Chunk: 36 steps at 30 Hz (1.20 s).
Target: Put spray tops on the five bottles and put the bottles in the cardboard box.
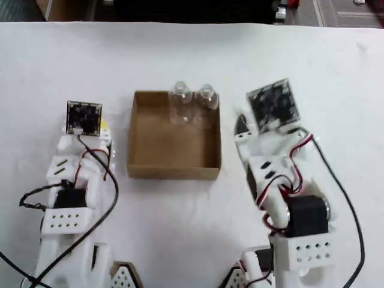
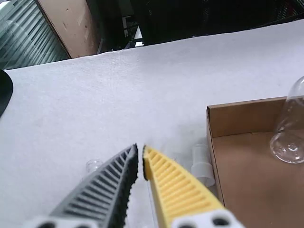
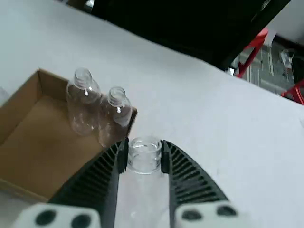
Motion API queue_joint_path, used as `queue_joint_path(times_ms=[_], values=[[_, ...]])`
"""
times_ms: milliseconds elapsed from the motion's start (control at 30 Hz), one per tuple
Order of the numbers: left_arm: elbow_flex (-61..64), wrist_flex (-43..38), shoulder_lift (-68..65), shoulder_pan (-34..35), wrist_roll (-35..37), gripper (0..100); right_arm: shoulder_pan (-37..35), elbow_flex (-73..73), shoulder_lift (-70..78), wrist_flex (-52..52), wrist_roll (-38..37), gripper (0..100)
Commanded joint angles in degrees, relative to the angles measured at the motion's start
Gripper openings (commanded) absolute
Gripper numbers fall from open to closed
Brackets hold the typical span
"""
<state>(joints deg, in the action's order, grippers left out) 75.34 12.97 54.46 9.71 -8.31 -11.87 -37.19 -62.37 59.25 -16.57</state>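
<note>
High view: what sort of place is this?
Likely a robotics lab or workshop: two white, wire-strung robot arms at a white cloth-covered table, with clear plastic bottles and a brown cardboard box.

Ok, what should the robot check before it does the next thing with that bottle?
1. Right tool shut on the held bottle: ok.
2. Spray top on held bottle: not ok, neck open.
3. Spray tops on two bottles in the cardboard box: not ok, necks open.
4. Left tool free: ok, shut on nothing.
5. Spray top nearby: cannot tell; a small clear piece lies beside the box.
</note>
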Motion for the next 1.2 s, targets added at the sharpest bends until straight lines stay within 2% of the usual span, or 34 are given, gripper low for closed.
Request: queue_joint_path(times_ms=[0,100,200,300,367,433,533,800,900,1067,1167], values=[[-0.3,-1.5,1.9,-0.6,-0.2,3,-3.3,-6.0,-5.1,-11.8,0.6,1.6],[-0.3,-1.6,1.8,-0.6,-0.2,3,-8.5,-14.9,-10.8,-26.0,0.9,1.6],[-0.3,-1.7,1.8,-0.6,-0.2,3,-17.2,-24.9,-15.6,-42.1,0.9,1.6],[-0.3,-1.7,1.7,-0.6,-0.3,3,-25.6,-33.8,-16.1,-57.4,0.9,1.6],[-0.3,-1.8,1.7,-0.6,-0.3,2,-28.6,-37.7,-13.9,-66.2,0.9,1.6],[-0.3,-1.8,1.7,-0.5,-0.4,2,-29.1,-38.2,-9.5,-73.4,1.4,1.6],[-0.3,-1.8,1.7,-0.2,-0.4,2,-28.1,-35.2,0.5,-81.2,7.1,1.6],[-0.5,-1.8,2.0,3.7,1.5,2,-25.7,-17.8,33.8,-83.9,18.9,1.6],[-0.6,-1.8,2.0,4.9,5.0,3,-22.8,-14.0,44.1,-91.0,22.0,1.6],[-0.4,-3.3,2.0,5.6,5.7,3,-21.2,-10.7,58.3,-103.7,21.5,1.6],[-0.3,-4.0,1.6,5.6,5.7,3,-21.5,-7.4,66.2,-107.4,16.4,1.6]])
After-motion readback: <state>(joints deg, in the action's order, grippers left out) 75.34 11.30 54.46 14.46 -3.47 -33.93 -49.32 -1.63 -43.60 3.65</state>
